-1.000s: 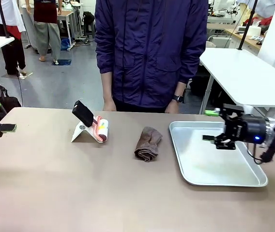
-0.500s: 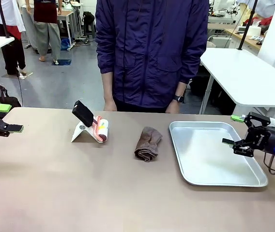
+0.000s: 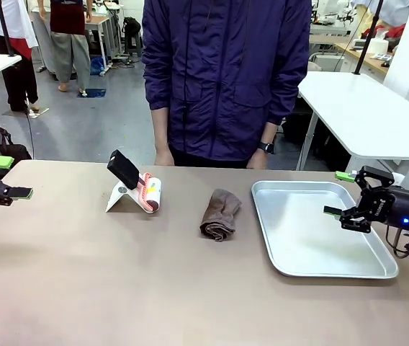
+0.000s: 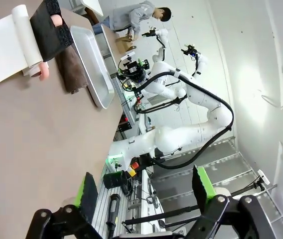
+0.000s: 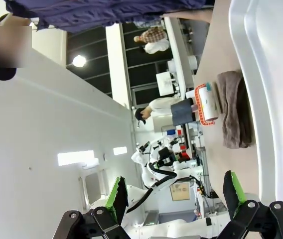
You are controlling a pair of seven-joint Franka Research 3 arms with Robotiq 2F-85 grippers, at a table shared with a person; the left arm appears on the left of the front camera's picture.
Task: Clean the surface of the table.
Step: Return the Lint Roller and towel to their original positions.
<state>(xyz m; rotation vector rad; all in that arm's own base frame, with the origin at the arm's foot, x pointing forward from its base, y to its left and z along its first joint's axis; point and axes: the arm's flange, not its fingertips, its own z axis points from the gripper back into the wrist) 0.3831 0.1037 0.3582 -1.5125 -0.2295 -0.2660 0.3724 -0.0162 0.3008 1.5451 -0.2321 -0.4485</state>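
The beige-brown table carries a crumpled brown cloth near its middle. A pink-and-white lint roller lies against a white stand beside a black brush. At the far left edge my left gripper hovers open and holds nothing. My right gripper is open and bare above the right side of the metal tray. In the left wrist view the open left gripper looks along the table at the cloth. In the right wrist view the open right gripper faces the cloth.
A person in a dark blue jacket stands at the far edge, a hand hanging close to the tabletop. A white-topped table stands behind on the right. The near half of the beige table is bare.
My right gripper drew back from the tray's middle toward its right rim, then edged a little left again. My left gripper shifted slightly inward. Both stayed open.
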